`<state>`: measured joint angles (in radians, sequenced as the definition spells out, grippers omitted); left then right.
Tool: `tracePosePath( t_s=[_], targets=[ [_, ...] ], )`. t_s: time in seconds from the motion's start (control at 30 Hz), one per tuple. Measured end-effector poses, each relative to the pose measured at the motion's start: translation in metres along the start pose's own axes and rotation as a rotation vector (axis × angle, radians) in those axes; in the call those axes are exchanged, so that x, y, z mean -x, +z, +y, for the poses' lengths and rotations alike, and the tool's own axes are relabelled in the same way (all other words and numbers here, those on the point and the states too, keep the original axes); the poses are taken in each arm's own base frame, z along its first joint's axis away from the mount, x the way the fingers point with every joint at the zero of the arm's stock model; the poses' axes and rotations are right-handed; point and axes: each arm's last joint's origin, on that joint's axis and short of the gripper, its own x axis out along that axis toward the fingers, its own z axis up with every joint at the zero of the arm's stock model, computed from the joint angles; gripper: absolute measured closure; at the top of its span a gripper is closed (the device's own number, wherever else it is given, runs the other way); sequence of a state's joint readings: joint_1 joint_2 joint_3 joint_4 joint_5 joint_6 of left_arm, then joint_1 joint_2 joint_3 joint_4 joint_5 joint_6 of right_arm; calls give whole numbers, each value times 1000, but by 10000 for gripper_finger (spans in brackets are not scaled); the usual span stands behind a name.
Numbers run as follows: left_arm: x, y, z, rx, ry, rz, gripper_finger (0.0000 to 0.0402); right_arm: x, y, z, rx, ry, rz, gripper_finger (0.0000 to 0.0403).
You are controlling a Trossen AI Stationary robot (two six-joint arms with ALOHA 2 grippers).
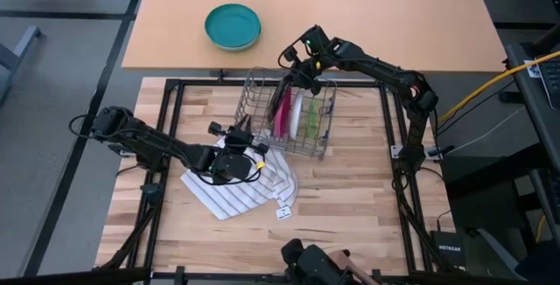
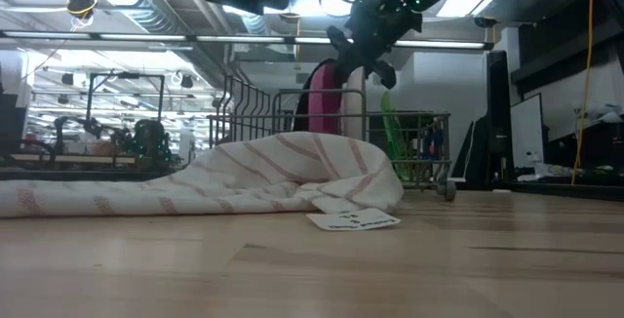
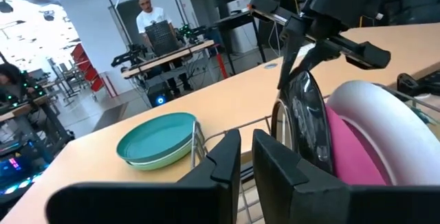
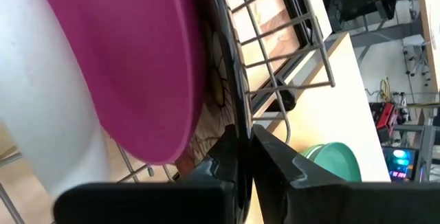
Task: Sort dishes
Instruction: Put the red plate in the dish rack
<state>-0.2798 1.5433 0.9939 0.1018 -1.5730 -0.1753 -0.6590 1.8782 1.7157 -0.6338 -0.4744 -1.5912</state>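
Black round plastic plate (image 3: 301, 124) stands on edge in the silver wire dish rack (image 1: 254, 93) at the centre of the high view. It is the leftmost of 4 upright dishes. Just beside it to the right comes the magenta-pink round plate (image 1: 282, 112), then a white round plate, then the pale green one.

All 4 stand roughly parallel, with their rims running from the top towards the bottom of that frame. Any lift, I judge, has to go straight up along the plate's own plane and not sideways into its pink neighbour.

The right gripper (image 4: 246, 141) reaches in from the upper right. Its 2 fingers are pinched on the top rim of the black plate.

The left gripper (image 3: 246, 148) sits at the rack's lower left corner, over the white striped cloth (image 1: 245, 189). Its fingers are nearly together with nothing between them. It is close to the rack, but the right arm already has the plate.

The teal round bowl (image 1: 233, 26) lies well apart at the upper left, on the tan tabletop.
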Motion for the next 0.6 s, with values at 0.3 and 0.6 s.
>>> tracePosePath(
  t_s=[0.3,0.6],
  targets=[
    [0,-2,0,-13,-2,0,371,20,13,-7,45,-54,-10,374],
    [0,-2,0,-10,-2,0,371,41,24,-7,38,-43,-11,374]
  ],
)
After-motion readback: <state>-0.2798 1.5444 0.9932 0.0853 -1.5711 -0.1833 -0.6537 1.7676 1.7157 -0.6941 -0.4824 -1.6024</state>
